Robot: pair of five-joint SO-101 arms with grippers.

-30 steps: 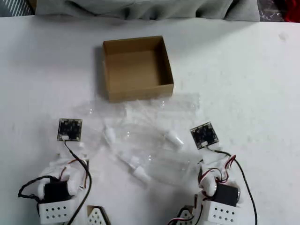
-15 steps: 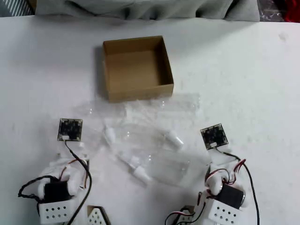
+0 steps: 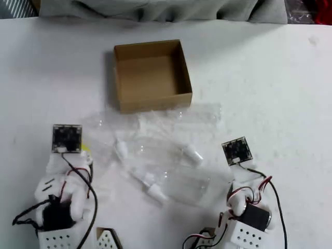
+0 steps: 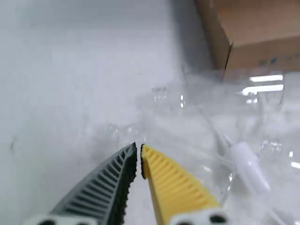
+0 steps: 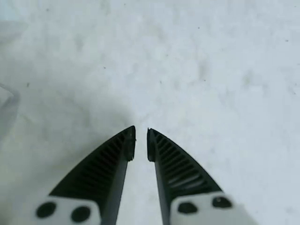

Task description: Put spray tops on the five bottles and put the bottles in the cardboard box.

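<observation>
White table — open cardboard box upright at the far side. Clear bottles lie on their sides in a loose heap near the box's front wall, between the two arms. Left gripper: jaws closed tip to tip, holding nothing, low over the heap's left edge. Right gripper: jaws all but closed, holding nothing, above bare table right of the heap. White spray tops lie among the bottles — whether any is fitted, cannot tell.
</observation>
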